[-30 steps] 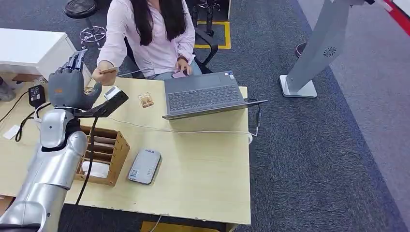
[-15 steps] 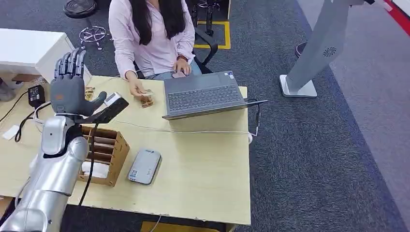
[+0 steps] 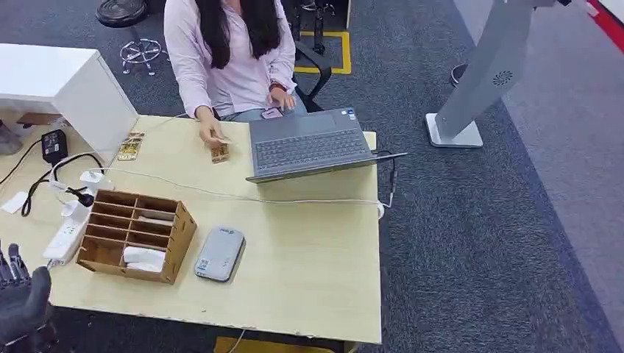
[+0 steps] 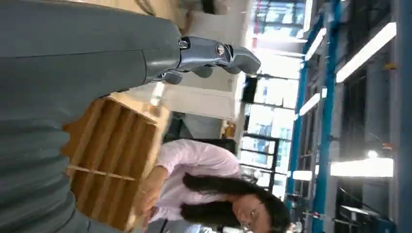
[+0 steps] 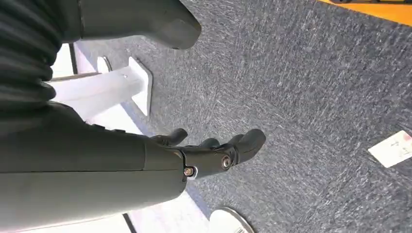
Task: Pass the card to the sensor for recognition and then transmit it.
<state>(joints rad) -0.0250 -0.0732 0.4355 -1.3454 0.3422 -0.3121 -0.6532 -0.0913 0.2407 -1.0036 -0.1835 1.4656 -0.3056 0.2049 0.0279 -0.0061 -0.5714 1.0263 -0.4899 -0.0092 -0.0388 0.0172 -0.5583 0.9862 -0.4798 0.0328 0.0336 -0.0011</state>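
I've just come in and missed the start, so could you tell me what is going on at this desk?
The robot's left hand hangs low off the near-left corner of the pale wooden desk, holding nothing. A seated person in a pink shirt has a hand on a small tan card lying beside the open grey laptop. The right hand hangs empty over carpet.

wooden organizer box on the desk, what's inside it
The open wooden compartment box holds a white object in its near compartment and a pale flat item in a middle slot. The dividers hide the floors of the far slots.
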